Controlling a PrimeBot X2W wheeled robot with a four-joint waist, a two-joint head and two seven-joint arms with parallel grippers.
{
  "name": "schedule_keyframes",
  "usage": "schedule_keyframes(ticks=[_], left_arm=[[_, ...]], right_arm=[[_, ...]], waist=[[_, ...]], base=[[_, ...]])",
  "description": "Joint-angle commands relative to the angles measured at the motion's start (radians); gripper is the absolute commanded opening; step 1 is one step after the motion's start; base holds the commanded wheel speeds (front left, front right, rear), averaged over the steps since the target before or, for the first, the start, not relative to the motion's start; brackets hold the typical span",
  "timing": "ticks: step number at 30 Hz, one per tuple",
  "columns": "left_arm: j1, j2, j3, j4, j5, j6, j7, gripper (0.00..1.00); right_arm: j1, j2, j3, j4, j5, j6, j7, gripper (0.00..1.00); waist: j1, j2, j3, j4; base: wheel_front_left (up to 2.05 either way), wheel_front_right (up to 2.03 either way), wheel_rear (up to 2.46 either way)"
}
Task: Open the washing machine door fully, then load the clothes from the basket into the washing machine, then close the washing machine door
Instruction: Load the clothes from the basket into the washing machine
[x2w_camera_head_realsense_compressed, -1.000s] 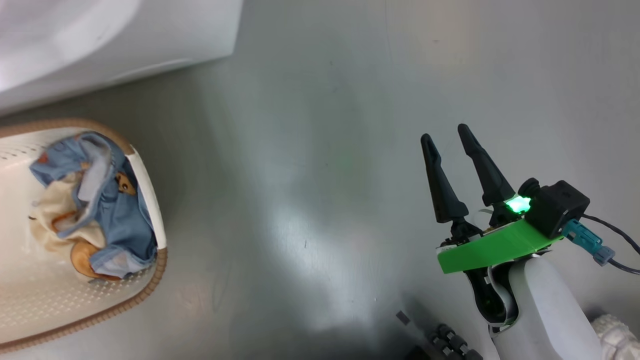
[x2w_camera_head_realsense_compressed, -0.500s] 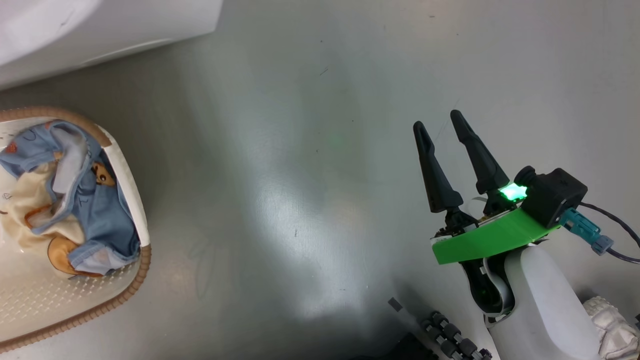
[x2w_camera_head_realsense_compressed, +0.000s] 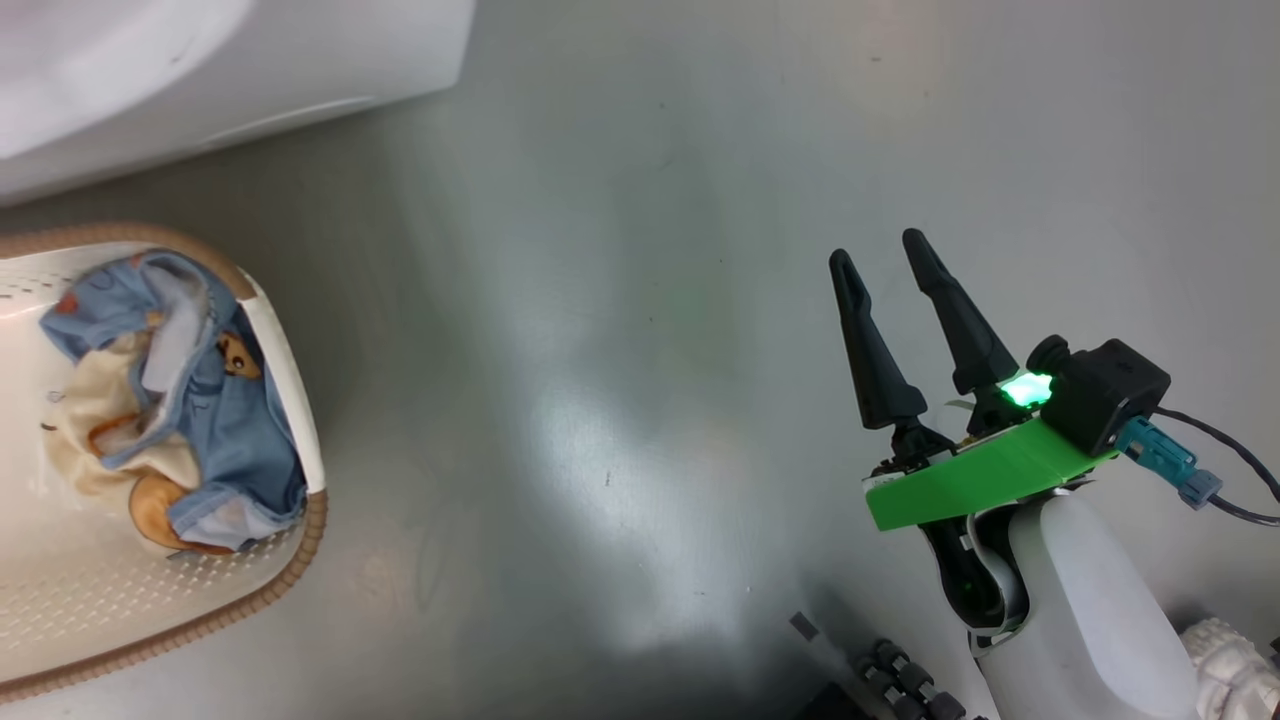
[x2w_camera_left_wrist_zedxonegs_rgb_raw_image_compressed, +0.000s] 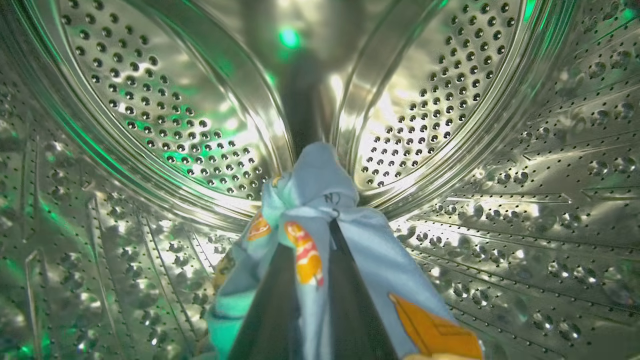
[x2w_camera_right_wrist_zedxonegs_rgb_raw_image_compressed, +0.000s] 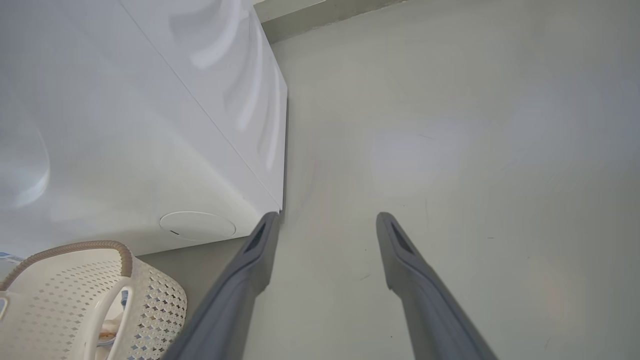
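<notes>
Inside the perforated steel drum (x2w_camera_left_wrist_zedxonegs_rgb_raw_image_compressed: 150, 115) of the washing machine (x2w_camera_head_realsense_compressed: 200, 70), my left gripper (x2w_camera_left_wrist_zedxonegs_rgb_raw_image_compressed: 327, 220) is shut on a light blue piece of the clothes (x2w_camera_left_wrist_zedxonegs_rgb_raw_image_compressed: 320, 200) printed with orange figures, which drapes over both fingers. More clothes (x2w_camera_head_realsense_compressed: 180, 400), light blue and cream, lie in the cream basket (x2w_camera_head_realsense_compressed: 150, 610) on the floor at the head view's left, in front of the machine. My right gripper (x2w_camera_head_realsense_compressed: 880, 255) hovers open over bare floor far to the right of the basket, nothing between its fingers. The washing machine door is out of view.
The machine's white front with its round flap (x2w_camera_right_wrist_zedxonegs_rgb_raw_image_compressed: 197, 225) stands left of my right gripper (x2w_camera_right_wrist_zedxonegs_rgb_raw_image_compressed: 325, 220), and the basket (x2w_camera_right_wrist_zedxonegs_rgb_raw_image_compressed: 150, 295) sits just below it. Grey floor (x2w_camera_head_realsense_compressed: 600, 350) stretches between basket and right arm. The robot's wheeled base (x2w_camera_head_realsense_compressed: 900, 685) shows at the bottom.
The head camera has swayed a little, shifting the whole picture. The right gripper stays open in the same spot, and the basket's clothes lie as before.
</notes>
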Motion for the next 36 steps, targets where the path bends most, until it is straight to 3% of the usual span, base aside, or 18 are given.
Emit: schedule_keyframes(ticks=[1,18,36], left_arm=[[0.024,0.039,0.01,-0.006,-0.022,-0.003,0.007,1.0],[0.13,-0.053,-0.015,-0.005,-0.003,0.021,-0.097,1.0],[0.372,-0.122,0.038,-0.159,0.041,0.055,-0.111,1.0]], right_arm=[[0.031,0.001,0.017,-0.011,0.008,0.009,-0.005,1.0],[0.052,0.001,-0.021,0.001,-0.04,0.009,-0.005,1.0],[0.092,0.001,-0.045,0.031,-0.073,0.009,-0.005,1.0]], waist=[[0.0,0.0,-0.016,0.012],[0.0,0.0,-0.115,0.058],[0.0,0.0,-0.261,0.107]], base=[[0.0,0.0,0.0],[0.0,0.0,0.0],[0.0,0.0,0.0]])
